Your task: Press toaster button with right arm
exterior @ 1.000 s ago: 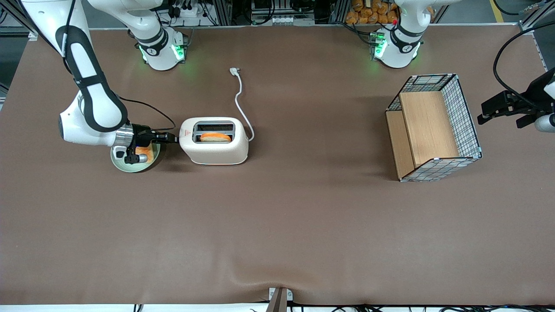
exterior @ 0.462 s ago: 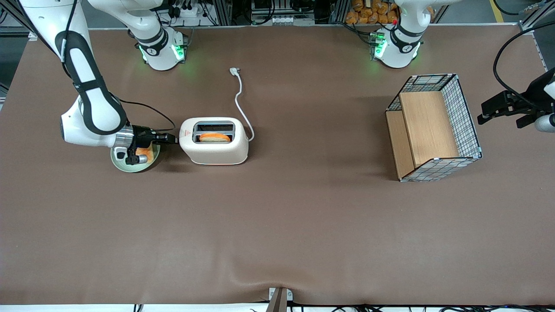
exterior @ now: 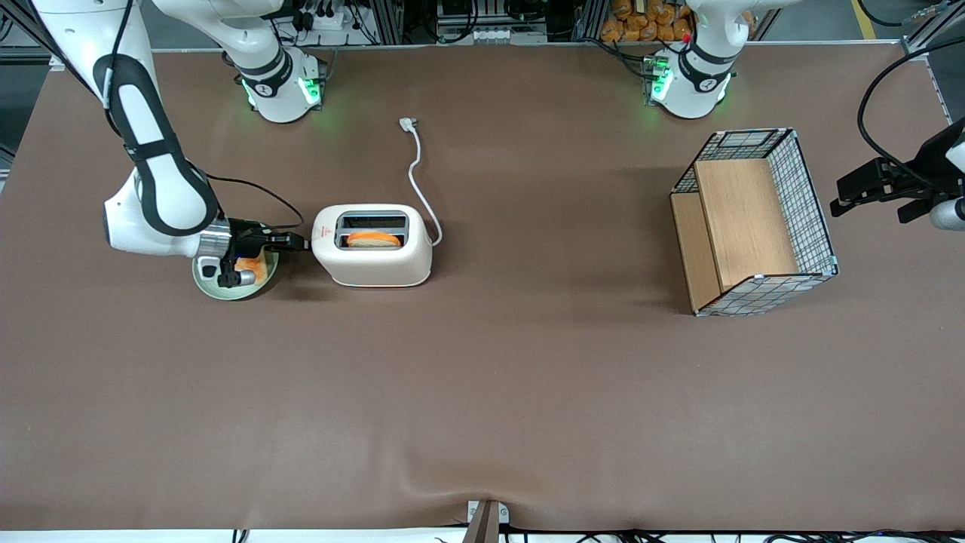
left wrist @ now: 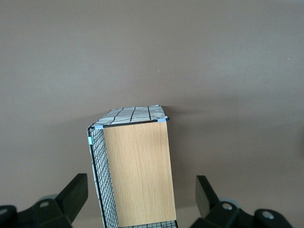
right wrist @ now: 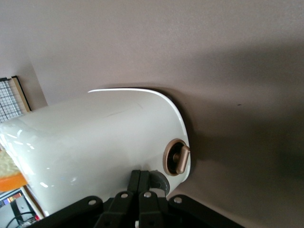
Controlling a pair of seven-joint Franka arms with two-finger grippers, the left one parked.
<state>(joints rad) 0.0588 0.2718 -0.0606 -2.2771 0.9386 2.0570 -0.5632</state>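
Note:
The cream-white toaster [exterior: 373, 245] stands on the brown table with an orange-crusted slice of toast [exterior: 375, 239] in the slot nearer the front camera. Its white cord [exterior: 418, 173] trails away from the camera. The right arm's black gripper [exterior: 300, 241] is shut, its tips at the toaster's end that faces the working arm. In the right wrist view the closed fingertips [right wrist: 141, 175] touch the toaster's end wall [right wrist: 95, 152], right beside the grey toaster button [right wrist: 160, 181]. A bronze round knob [right wrist: 176, 157] sits next to the button.
A green plate [exterior: 211, 288] with a piece of toast [exterior: 252, 265] lies under the right wrist. A wire basket with wooden panels [exterior: 754, 219] lies toward the parked arm's end and also shows in the left wrist view [left wrist: 137, 171].
The right arm's elbow and forearm have shifted slightly; the gripper stays at the toaster's end. The toaster has not moved.

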